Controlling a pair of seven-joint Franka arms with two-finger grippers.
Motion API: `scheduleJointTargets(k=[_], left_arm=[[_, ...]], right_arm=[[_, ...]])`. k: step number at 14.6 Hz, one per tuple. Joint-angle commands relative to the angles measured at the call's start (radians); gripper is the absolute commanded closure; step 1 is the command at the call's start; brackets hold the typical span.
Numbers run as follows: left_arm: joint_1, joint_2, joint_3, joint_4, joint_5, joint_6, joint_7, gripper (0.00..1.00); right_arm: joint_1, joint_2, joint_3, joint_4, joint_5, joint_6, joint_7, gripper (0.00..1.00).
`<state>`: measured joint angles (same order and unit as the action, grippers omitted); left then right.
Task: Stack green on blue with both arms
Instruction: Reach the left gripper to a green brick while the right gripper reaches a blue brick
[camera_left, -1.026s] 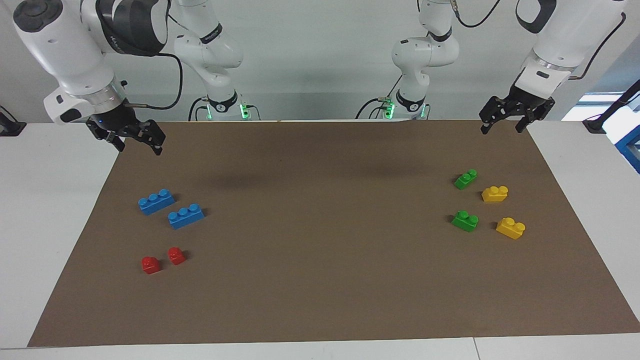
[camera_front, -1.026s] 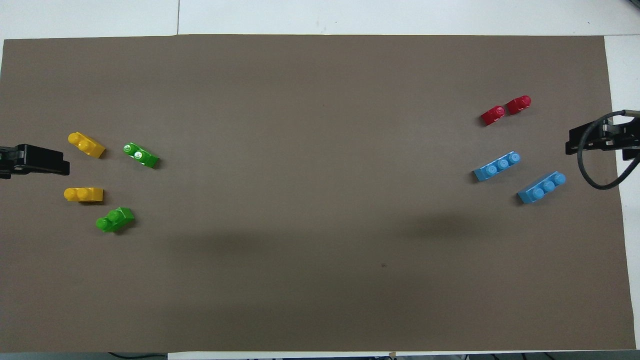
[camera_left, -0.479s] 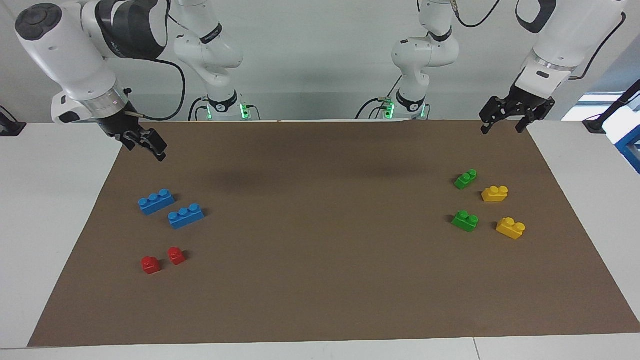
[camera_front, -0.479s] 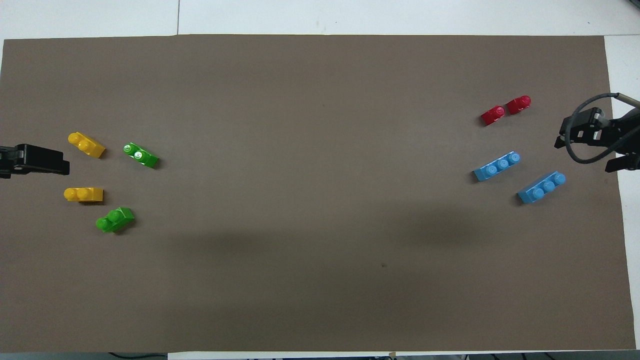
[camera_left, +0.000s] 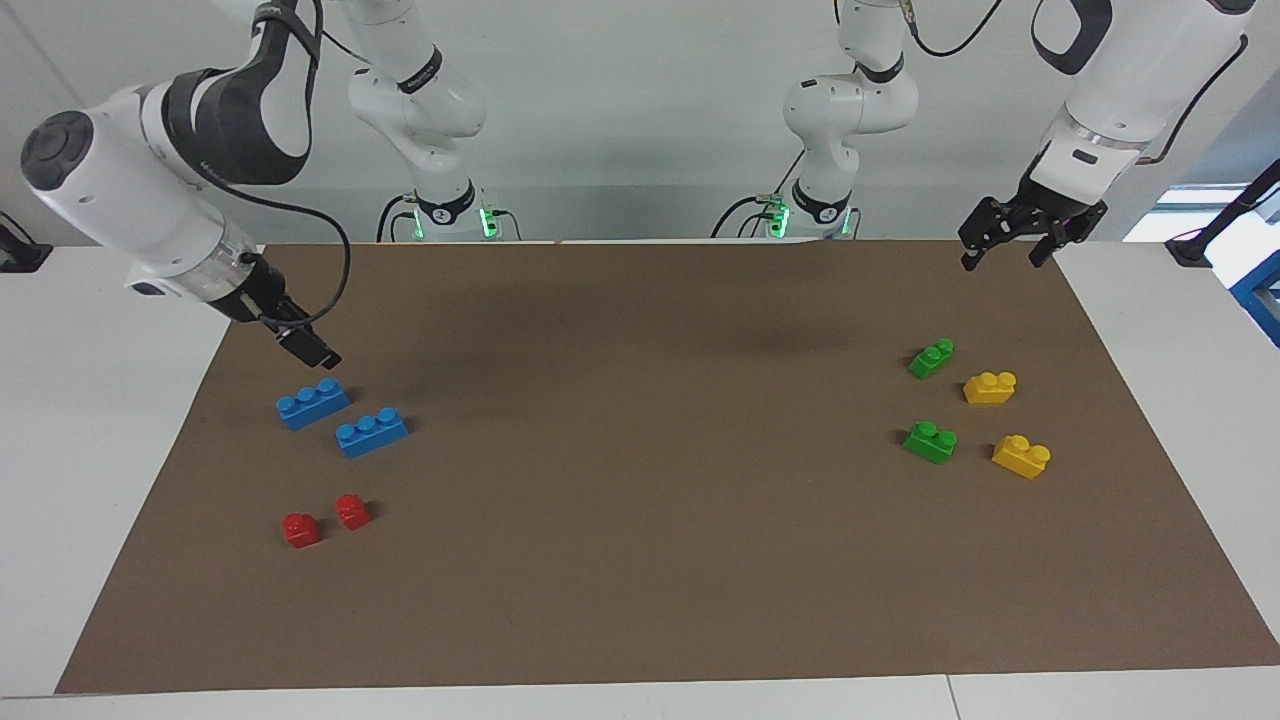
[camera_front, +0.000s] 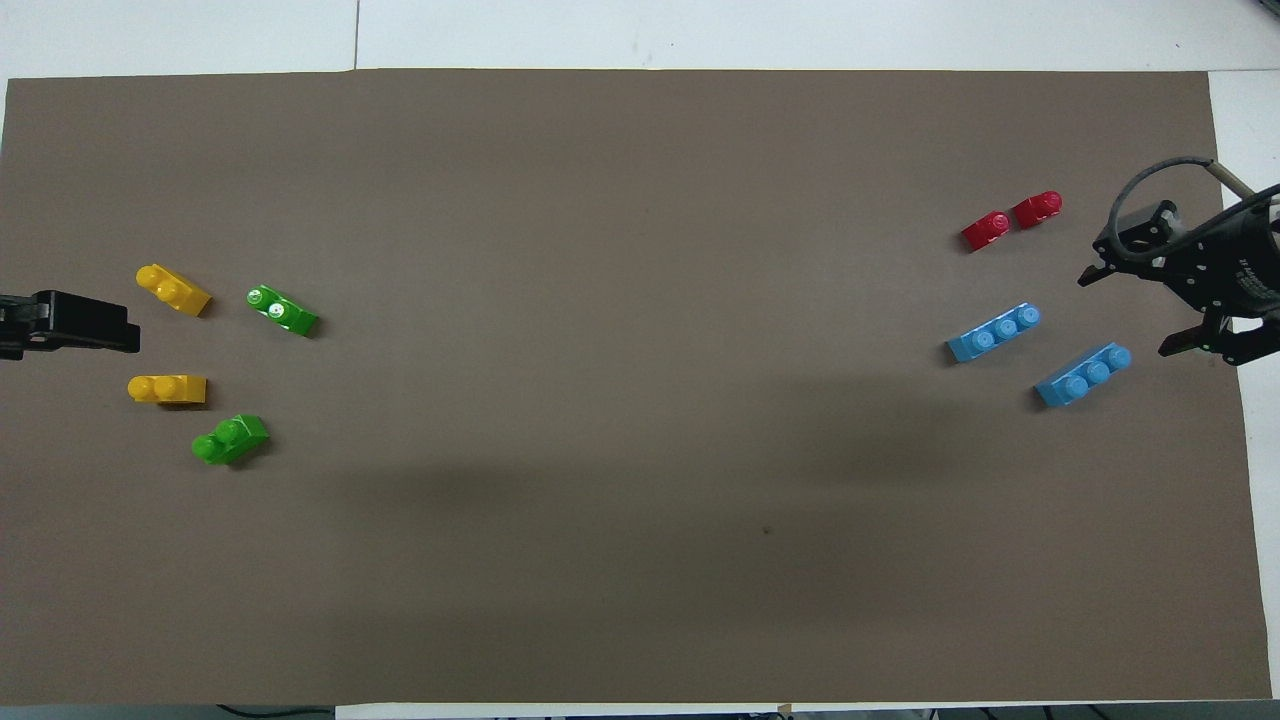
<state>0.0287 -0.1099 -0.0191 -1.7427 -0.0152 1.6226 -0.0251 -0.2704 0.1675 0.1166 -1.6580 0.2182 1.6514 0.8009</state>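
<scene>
**Green brick waits while two open grippers hang above the mat**

The green brick lies on the brown mat, below the left gripper and well apart from it. That gripper hangs over the mat's edge, jaws wide, holding nothing. The blue brick lies well below the right gripper, not touching it. That gripper is tilted down, jaws wide, holding nothing. A second blue brick lies beside the first.
</scene>
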Motion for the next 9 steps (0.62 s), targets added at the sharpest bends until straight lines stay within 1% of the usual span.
scheduleJointTargets(k=[1, 2, 3, 4, 7, 9], left_arm=[[0.019, -0.077, -0.005, -0.128, -0.002, 0.098, -0.106, 0.00], [0.011, -0.100, -0.005, -0.186, -0.003, 0.153, -0.175, 0.00], [0.002, -0.117, -0.007, -0.240, -0.002, 0.205, -0.258, 0.00], [-0.001, -0.119, -0.010, -0.271, -0.003, 0.247, -0.351, 0.00], [-0.038, -0.079, -0.010, -0.290, -0.003, 0.318, -0.625, 0.00], [-0.039, -0.074, -0.012, -0.334, -0.003, 0.373, -0.735, 0.00]], right_arm=[[-0.030, 0.075, 0.008, 0.063, 0.059, 0.001, 0.096, 0.00], [-0.029, 0.090, 0.009, 0.063, 0.062, 0.004, 0.125, 0.00], [-0.029, 0.108, 0.009, 0.063, 0.093, 0.019, 0.156, 0.00], [-0.030, 0.127, 0.008, 0.060, 0.128, 0.043, 0.171, 0.00], [-0.026, 0.190, 0.008, 0.050, 0.167, 0.112, 0.199, 0.00], [-0.032, 0.230, 0.009, 0.046, 0.193, 0.142, 0.198, 0.00]])
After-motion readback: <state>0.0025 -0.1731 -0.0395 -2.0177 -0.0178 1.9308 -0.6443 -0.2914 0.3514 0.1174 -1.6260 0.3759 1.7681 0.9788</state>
